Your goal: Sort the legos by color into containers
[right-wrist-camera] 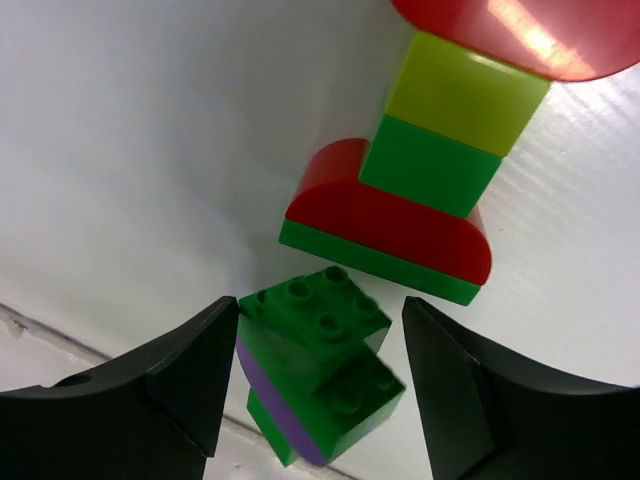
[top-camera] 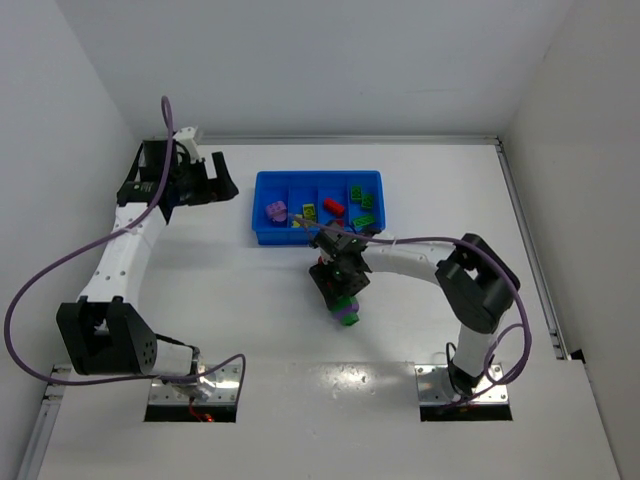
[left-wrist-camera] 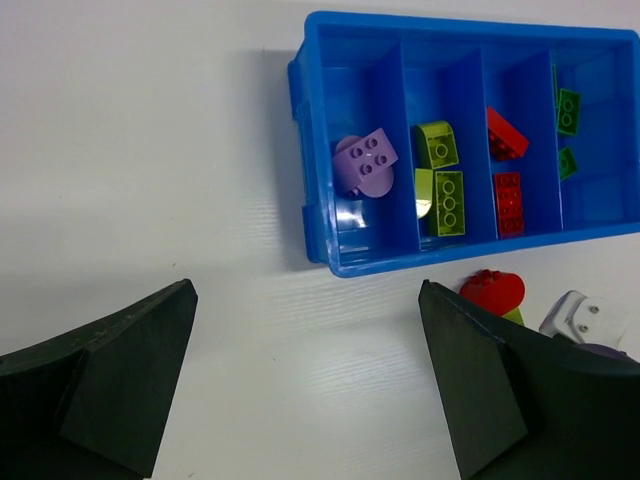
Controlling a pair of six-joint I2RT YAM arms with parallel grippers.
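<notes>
My right gripper (top-camera: 343, 297) (right-wrist-camera: 320, 305) hangs just in front of the blue tray (top-camera: 262, 236), part open around a tilted stack of green and purple legos (right-wrist-camera: 315, 370) (top-camera: 347, 314). Its left finger presses the stack's side and the lower brick's corner is just short of the right finger. Beyond it a longer stack of red, yellow-green and green bricks (right-wrist-camera: 420, 170) (left-wrist-camera: 492, 291) lies on the table. The tray's containers hold purple (left-wrist-camera: 364, 163), yellow-green (left-wrist-camera: 446, 201), red (left-wrist-camera: 507, 190) and green (left-wrist-camera: 568, 110) bricks. My left gripper (top-camera: 213, 186) (left-wrist-camera: 305, 290) stands open left of the tray, with nothing between its fingers.
White walls close in the table at the left, back and right. The right arm's forearm (top-camera: 410, 258) reaches across in front of the tray. A purple cable (top-camera: 60, 270) loops off the left arm.
</notes>
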